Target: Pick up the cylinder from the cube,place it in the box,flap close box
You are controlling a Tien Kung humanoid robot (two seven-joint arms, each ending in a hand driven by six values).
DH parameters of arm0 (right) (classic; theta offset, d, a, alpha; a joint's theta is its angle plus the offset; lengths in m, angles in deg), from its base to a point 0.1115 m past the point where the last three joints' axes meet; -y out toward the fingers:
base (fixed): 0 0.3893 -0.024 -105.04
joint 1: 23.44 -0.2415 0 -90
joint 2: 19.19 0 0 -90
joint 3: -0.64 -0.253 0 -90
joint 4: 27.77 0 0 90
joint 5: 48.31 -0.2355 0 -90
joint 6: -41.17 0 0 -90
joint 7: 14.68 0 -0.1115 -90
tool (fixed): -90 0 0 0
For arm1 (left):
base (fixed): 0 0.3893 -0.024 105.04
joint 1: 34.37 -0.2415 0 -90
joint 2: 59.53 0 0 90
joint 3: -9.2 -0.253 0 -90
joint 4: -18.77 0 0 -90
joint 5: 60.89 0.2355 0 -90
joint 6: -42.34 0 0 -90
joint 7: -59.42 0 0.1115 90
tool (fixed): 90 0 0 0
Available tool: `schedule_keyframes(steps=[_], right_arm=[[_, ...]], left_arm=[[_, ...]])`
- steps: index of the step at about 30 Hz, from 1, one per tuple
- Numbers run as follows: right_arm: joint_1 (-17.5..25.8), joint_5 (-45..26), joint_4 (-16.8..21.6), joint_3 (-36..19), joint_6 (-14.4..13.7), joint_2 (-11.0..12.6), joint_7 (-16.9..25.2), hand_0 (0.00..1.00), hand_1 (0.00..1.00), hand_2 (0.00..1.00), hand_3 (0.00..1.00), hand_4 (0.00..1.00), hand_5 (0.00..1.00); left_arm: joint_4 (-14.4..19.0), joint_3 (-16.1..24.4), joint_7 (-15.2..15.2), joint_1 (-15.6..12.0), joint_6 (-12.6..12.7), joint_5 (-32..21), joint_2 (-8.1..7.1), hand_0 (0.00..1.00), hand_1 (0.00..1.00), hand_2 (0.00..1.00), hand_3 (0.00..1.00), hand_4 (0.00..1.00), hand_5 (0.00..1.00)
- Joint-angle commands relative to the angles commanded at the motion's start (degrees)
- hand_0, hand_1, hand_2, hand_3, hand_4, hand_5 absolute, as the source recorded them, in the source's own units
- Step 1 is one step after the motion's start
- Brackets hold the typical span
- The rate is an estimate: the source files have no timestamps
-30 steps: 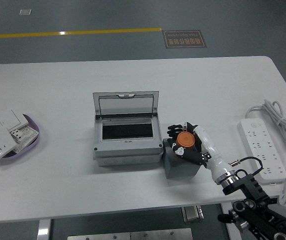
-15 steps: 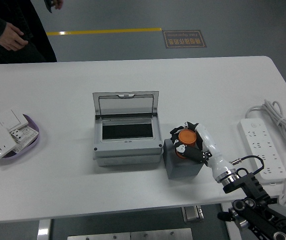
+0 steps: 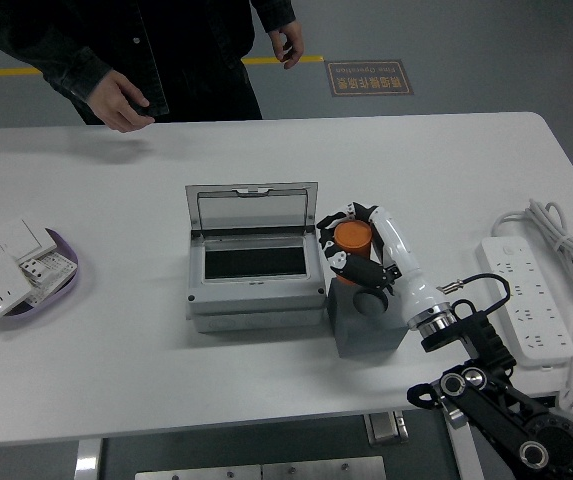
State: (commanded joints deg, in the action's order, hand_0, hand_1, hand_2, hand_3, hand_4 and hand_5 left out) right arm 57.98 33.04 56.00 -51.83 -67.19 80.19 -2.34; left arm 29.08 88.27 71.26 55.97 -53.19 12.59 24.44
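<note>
Right robot hand (image 3: 354, 250), white shell over black fingers, wrapped around the orange cylinder (image 3: 353, 238) and held it clear of the grey cube (image 3: 367, 318), just above and toward the box side. Left behind in the cube's top: a dark round socket, empty. So judged the pick as done; the carry to the box (image 3: 254, 268) under way, with the drop and the closing of the flap both left to do. No left arm in the head view.

Cylinder looked smooth, plastic-like, with a flat circular top. Cube matte grey, blocky, hard-edged, sat touching or just beside the box's right wall; could not tell which. Box grey with rounded corners, dark rectangular opening inside, and its clear-paned lid (image 3: 253, 208) stood upright at the far edge on a hinge, ready to be flapped down.

Farther out on the white tabletop (image 3: 116, 180): a white power strip (image 3: 526, 295) with coiled cord at the right, a purple dish (image 3: 26, 285) of white switch plates at the left. At the far side stood a person in a dark jacket, one hand (image 3: 121, 103) hanging near the table edge, touching nothing on it
</note>
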Motion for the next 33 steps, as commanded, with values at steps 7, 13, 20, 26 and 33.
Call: schedule_keyframes(steps=[7, 13, 20, 26, 33], right_arm=[[-4.36, 9.03, -1.95, 1.74, 0.98, -3.65, -7.04, 0.155, 0.269, 0.286, 0.218, 0.002, 0.002], [-7.65, 16.65, -2.11, 2.53, 1.92, -4.25, -11.08, 0.093, 0.250, 0.284, 0.216, 0.002, 0.002], [-11.14, 25.65, -2.93, 4.68, 6.77, -5.38, -18.19, 0.052, 0.210, 0.279, 0.215, 0.002, 0.002], [-14.90, 33.49, -3.47, 8.05, 12.23, -6.02, -24.18, 0.020, 0.188, 0.274, 0.214, 0.002, 0.002], [-18.43, 41.17, -4.51, 10.86, 16.15, -5.93, -27.09, 0.031, 0.193, 0.285, 0.237, 0.002, 0.002]], left_arm=[[0.00, -0.16, -0.01, -0.30, 0.03, -0.29, -0.27, 0.640, 0.662, 0.574, 0.636, 0.725, 0.276], [0.00, 0.26, 0.19, -0.50, 0.08, 0.02, -0.40, 0.639, 0.662, 0.574, 0.636, 0.725, 0.278], [0.00, 0.39, 0.17, -0.38, 0.06, 0.19, -0.43, 0.639, 0.662, 0.574, 0.637, 0.726, 0.278], [0.00, 0.40, 0.19, -0.35, 0.03, 0.31, -0.47, 0.639, 0.662, 0.574, 0.637, 0.726, 0.278], [0.00, 0.48, 0.20, -0.26, 0.01, 0.52, -0.57, 0.639, 0.662, 0.574, 0.636, 0.726, 0.277]])
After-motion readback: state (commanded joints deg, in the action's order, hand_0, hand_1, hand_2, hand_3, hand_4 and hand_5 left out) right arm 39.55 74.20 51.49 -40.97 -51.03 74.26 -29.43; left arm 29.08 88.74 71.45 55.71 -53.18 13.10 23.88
